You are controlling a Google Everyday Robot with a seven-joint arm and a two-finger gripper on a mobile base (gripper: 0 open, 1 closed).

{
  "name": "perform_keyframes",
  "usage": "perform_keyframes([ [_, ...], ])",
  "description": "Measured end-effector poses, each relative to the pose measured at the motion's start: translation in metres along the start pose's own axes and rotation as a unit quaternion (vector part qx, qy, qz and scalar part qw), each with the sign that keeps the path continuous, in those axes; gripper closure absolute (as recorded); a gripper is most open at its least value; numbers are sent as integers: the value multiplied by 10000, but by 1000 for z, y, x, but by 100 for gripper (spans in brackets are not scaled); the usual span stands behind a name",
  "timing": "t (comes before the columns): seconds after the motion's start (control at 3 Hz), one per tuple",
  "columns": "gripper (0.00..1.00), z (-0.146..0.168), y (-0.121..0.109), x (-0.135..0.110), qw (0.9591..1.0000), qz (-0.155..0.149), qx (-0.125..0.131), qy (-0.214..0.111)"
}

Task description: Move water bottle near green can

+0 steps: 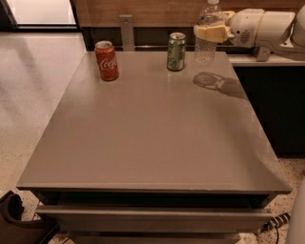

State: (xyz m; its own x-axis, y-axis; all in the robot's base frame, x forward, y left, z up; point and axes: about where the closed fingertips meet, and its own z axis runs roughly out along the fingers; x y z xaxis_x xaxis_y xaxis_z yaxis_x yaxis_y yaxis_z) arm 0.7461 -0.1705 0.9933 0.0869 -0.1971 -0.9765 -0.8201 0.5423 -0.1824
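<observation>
A grey table (143,143) filled the middle, a pale speckled floor (33,71) to its left. Wood panelling (152,12) ran along the far wall, a dark cabinet (276,109) at right. The gripper (212,32) hung far right.
</observation>
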Motion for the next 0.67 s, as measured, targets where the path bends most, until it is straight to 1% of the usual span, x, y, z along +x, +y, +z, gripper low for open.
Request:
perform_keyframes([
  [0.33, 100, 1, -17, 28, 9983, 250, 391, 344],
  [0.67, 100, 2, -21, 41, 9972, 422, 460, 408],
])
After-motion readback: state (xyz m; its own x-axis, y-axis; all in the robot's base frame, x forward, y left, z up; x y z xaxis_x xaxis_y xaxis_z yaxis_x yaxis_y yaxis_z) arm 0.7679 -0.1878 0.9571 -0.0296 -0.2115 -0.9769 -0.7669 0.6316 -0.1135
